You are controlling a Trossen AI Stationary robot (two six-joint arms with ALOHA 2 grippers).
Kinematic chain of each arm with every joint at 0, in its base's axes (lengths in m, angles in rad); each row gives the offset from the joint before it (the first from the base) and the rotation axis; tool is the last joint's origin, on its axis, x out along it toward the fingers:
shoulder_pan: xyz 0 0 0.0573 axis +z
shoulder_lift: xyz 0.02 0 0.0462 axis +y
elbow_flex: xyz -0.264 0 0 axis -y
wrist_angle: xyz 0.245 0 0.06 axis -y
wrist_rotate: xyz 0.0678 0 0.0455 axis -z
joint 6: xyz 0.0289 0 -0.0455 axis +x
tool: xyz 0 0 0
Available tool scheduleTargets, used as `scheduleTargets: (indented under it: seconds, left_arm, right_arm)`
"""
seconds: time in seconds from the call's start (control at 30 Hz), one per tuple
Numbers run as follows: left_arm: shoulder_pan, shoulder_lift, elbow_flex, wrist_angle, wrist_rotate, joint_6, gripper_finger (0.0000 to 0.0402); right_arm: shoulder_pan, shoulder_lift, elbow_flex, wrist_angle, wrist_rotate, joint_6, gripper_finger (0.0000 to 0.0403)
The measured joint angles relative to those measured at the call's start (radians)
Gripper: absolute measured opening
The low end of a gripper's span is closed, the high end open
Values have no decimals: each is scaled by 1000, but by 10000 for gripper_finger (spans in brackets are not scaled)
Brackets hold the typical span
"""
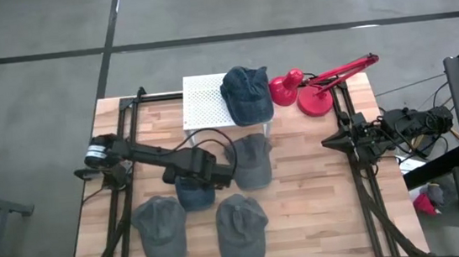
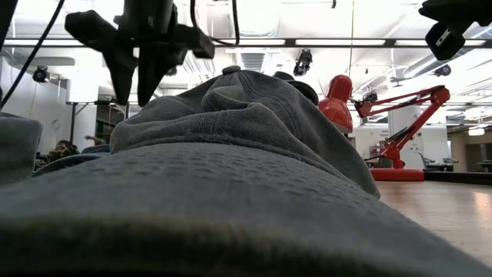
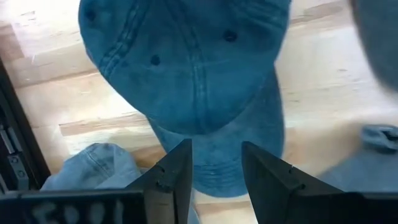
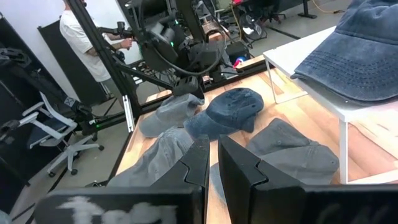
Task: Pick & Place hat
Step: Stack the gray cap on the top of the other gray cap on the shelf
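My left gripper (image 3: 214, 168) hangs jaws apart, empty, directly over the blue hat (image 3: 193, 68) mid-surface, brim toward me, while the right gripper (image 4: 212, 163), nearly closed, waits by the right edge.

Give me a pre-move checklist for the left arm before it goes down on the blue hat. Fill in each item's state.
1. Left gripper open: ok, a clear gap shows between its fingers.
2. Gripper lined up over the blue hat: ok, in the left wrist view the hat's brim lies between the fingers.
3. Gripper clear of the hat: ok, in the low view it hangs above the hats.
4. Neighbouring grey hat out of the way: cannot tell, it lies close beside the target.
5. White stand free for another hat: not ok on the right, a dark blue hat sits there.
6. Right gripper out of the way: ok, parked at the table's right edge.
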Motion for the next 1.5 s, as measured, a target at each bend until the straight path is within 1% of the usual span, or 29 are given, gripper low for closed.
scheduleTargets:
  seconds: [0.07,0.3,0.4,0.47,0.6,0.67,0.8,0.9,0.97,1.07,1.17,1.3,1.5]
  left_arm:
    - [0,0,-26,4,-15,-14,131]
    - [0,-16,-107,64,-144,-80,131]
    - [0,-50,-126,81,-213,-118,131]
    - [0,-80,-140,83,-241,-140,135]
    - [0,-136,-186,97,-269,-180,158]
    - [1,-160,-226,132,-276,-194,175]
    - [3,-185,-343,334,-301,-196,210]
    - [11,-192,-434,503,-297,-196,230]
    - [17,-192,-482,561,-279,-197,239]
    - [27,-192,-522,577,-217,-238,245]
    - [27,-193,-527,577,-179,-242,243]
    - [29,-193,-521,573,-178,-235,243]
    - [31,-171,-561,582,-178,-230,242]
  right_arm:
    - [0,0,0,0,0,0,31]
    - [0,0,0,0,0,0,31]
    - [0,0,0,0,0,0,31]
    - [0,0,0,0,0,6,31]
    - [0,0,0,0,0,27,31]
    - [0,1,0,-2,0,27,31]
    - [0,2,0,-3,0,26,31]
    - [0,2,0,-3,0,26,31]
    - [0,2,0,-3,0,26,31]
    - [0,2,0,-3,0,26,31]
    - [0,2,0,-2,0,27,31]
    - [0,1,0,-1,1,48,31]
    - [0,1,0,-1,1,58,31]
